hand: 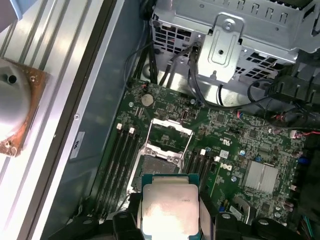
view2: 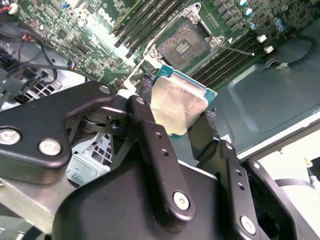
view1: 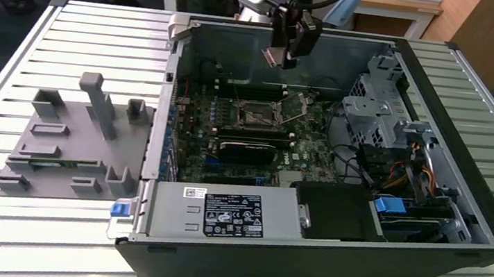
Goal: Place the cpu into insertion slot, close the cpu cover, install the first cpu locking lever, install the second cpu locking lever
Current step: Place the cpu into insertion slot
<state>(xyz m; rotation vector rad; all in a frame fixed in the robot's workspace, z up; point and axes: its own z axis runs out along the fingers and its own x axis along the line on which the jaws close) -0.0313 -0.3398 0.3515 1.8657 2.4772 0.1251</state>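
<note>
Misalignment is the main hazard here, judging from how things sit. The gripper (view2: 176, 114) is clamped on the cpu (hand: 169, 209), its 2 black fingers (view2: 150, 127) pinching opposite edges so the silver top faces the wrist cameras. In the exterior view the chip hangs well above the motherboard (view1: 228, 140), over the far part of the open computer case (view1: 488, 229). The insertion slot (hand: 159, 167) lies bare below it, with dark pins exposed. The cpu cover (hand: 170, 129) is swung up on the slot's far side, toward the drive cage (hand: 235, 45), so nothing yet sits in the socket. In the second wrist view the chip looks tilted against the board. If it met the socket that way, 1 corner would likely land first and could bend pins. A turn of the chip about its own axis would be as bad, since its notches must match the rim, and I cannot tell from these views whether they do. The pinch covers only thin edges, so a brush against the raised cover or the memory slots (hand: 122, 160) just beside the socket on the left and right could twist or drop the chip. Letting go too high would probably leave it resting crooked on the rim.
</note>
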